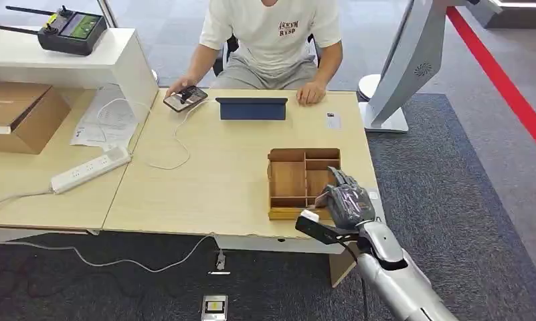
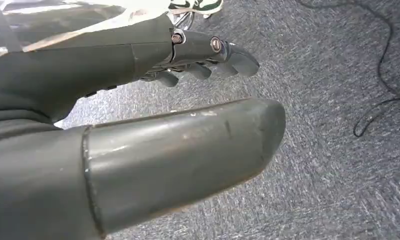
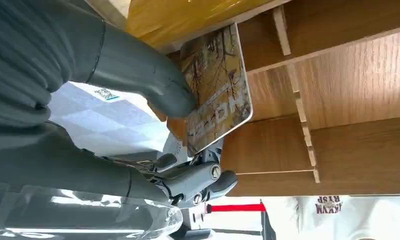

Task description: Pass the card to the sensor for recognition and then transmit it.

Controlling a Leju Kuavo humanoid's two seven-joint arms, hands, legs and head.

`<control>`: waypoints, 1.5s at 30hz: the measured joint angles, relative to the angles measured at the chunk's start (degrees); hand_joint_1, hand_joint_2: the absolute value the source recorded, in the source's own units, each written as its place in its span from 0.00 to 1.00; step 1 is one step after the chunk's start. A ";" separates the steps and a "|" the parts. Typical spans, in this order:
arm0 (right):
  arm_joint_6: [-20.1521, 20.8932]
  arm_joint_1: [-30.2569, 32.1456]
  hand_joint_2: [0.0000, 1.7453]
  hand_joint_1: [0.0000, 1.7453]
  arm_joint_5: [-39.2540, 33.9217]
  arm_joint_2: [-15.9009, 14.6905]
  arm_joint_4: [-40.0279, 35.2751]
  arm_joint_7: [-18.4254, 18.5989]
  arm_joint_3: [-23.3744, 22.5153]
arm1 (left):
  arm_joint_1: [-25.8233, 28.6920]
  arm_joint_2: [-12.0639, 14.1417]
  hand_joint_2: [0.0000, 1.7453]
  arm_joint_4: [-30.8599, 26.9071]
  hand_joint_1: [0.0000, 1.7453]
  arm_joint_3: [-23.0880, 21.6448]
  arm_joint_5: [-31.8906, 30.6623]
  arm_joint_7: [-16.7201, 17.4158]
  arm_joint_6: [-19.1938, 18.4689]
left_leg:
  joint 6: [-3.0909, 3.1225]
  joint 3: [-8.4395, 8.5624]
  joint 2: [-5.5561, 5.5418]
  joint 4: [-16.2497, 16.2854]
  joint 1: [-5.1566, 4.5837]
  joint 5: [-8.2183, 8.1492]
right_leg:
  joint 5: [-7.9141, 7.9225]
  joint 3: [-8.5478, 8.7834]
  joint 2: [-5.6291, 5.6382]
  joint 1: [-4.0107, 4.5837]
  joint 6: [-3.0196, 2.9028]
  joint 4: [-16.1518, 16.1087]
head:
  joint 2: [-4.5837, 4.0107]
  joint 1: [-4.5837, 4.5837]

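The right hand [image 3: 188, 145] pinches a patterned card [image 3: 217, 90] over the wooden tray [image 1: 288, 179] near the table's [image 1: 205, 194] front right corner, while the left hand [image 2: 188, 100] hangs empty, thumb apart from the fingers.

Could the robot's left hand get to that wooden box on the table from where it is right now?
Probably not as things stand. The left hand hangs low over the grey carpet, holding nothing, well away from the table. The wooden box sits near the table's right end, where the right hand already pinches a card over it.
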 joint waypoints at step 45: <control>0.77 -11.59 1.00 1.00 -0.44 -0.41 -15.33 -5.66 -11.15 | -0.06 0.35 0.00 0.00 0.00 -0.24 -2.78 -3.24 -0.61 | -0.01 -0.03 0.00 0.01 0.00 0.05 | 0.03 0.03 0.00 -0.01 0.01 0.03 | 0.00 0.00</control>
